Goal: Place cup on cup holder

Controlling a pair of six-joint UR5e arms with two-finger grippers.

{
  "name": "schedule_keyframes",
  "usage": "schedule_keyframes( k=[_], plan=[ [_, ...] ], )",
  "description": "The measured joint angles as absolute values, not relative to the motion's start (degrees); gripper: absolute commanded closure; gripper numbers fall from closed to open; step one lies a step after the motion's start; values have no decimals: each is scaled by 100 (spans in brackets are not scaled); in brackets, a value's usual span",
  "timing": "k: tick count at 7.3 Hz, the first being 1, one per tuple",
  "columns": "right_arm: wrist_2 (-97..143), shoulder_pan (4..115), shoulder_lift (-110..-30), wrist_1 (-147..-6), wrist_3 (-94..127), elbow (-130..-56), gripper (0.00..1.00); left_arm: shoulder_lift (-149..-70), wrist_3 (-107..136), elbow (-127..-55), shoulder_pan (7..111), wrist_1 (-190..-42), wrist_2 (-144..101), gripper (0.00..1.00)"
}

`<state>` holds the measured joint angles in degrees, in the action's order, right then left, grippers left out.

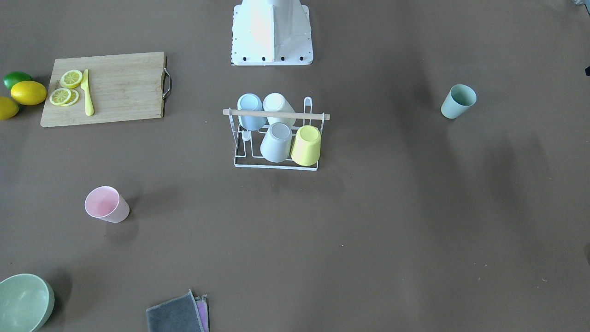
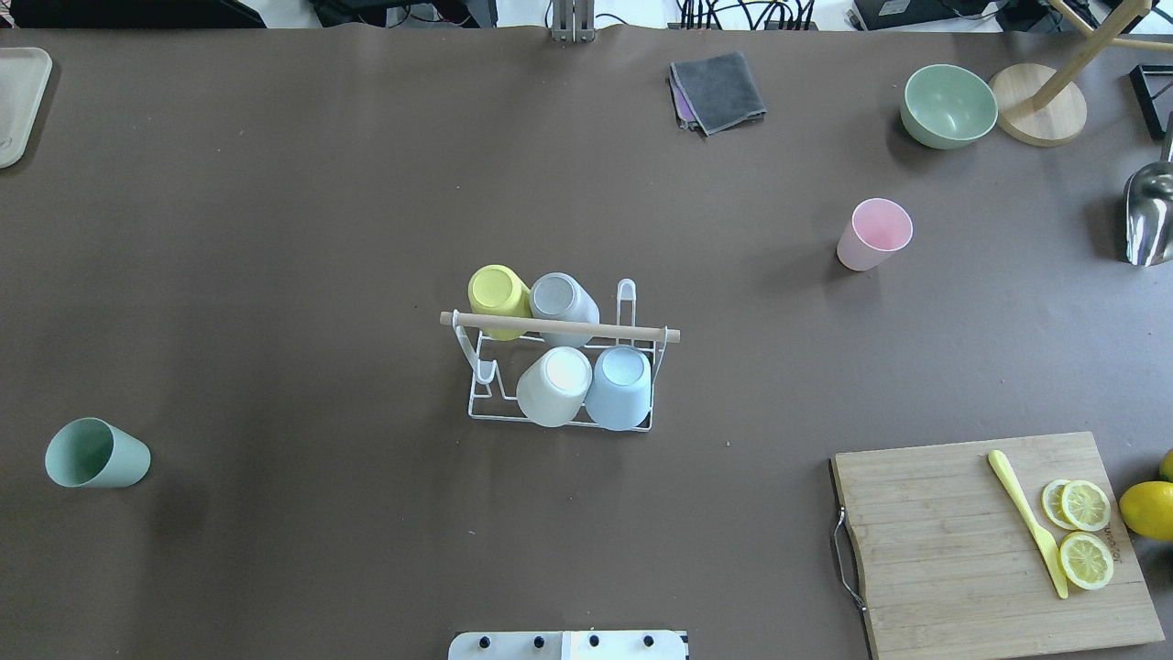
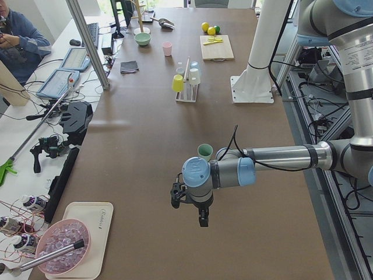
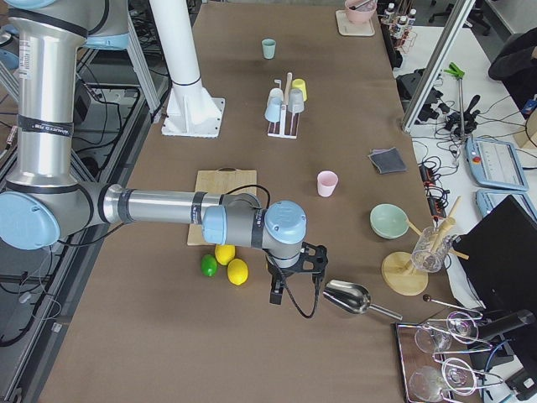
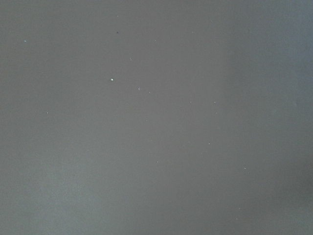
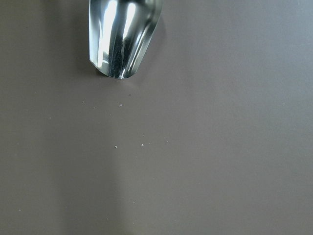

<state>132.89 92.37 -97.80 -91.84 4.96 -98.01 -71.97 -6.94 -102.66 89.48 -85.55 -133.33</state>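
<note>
1. You'll find the cup holder (image 2: 559,327) upright in the middle of the table (image 2: 275,229), just ahead of the robot's base.
2. Four cups sit upside down on its prongs. The yellow cup (image 2: 498,291) and grey cup (image 2: 561,299) are in the far row. The white cup (image 2: 553,385) and light blue cup (image 2: 619,385) are in the row nearer the robot. One prong in each row stands bare.
3. The green cup (image 2: 96,453) stands mouth up, well apart from the holder toward the robot's left. The pink cup (image 2: 873,234) stands mouth up on the robot's right, toward the far edge.
4. The left gripper (image 3: 202,219) hangs over bare table, beyond the green cup toward the left end. Only the side camera catches it, so you cannot tell whether its fingers are spread or pressed together. The left wrist camera gives you nothing but tabletop.
5. The right gripper (image 4: 274,295) hangs at the table's right end, near the metal scoop (image 4: 348,295) and just beside the lemons (image 4: 232,262) and lime (image 4: 208,265). Finger state cannot be told here either.
6. The cutting board (image 2: 971,550) carries lemon slices (image 2: 1085,532) and a yellow knife (image 2: 1026,522). The green bowl (image 2: 948,105) and grey cloth (image 2: 719,90) lie along the far edge.
</note>
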Motion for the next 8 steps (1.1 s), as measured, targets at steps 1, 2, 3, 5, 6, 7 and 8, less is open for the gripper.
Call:
schedule_keyframes(
  k=[1,2,3,5,6,7,8],
  plan=[
    [13293,9237,-9778,-9184,498,-9811,0,-7198,-694,-10266,8948,-8553,-13333,2],
    [13324,9244,-9787,-9185,506,-9819,0,-7197,-694,-10266,8947,-8552,-13333,2],
    [13370,9254,-9800,-9185,516,-9821,0,-7195,-694,-10266,8947,-8552,-13333,2],
    [13392,9268,-9796,-9183,504,-9819,0,-7192,-694,-10266,8947,-8552,-13327,2],
    [13393,9271,-9794,-9181,476,-9819,0,-7191,-694,-10266,8947,-8552,-13325,2],
    [13398,9272,-9792,-9182,473,-9820,0,-7190,-694,-10266,8947,-8552,-13325,2],
    [13401,9272,-9791,-9182,480,-9819,0,-7191,-694,-10263,8947,-8552,-13319,2]
  ],
)
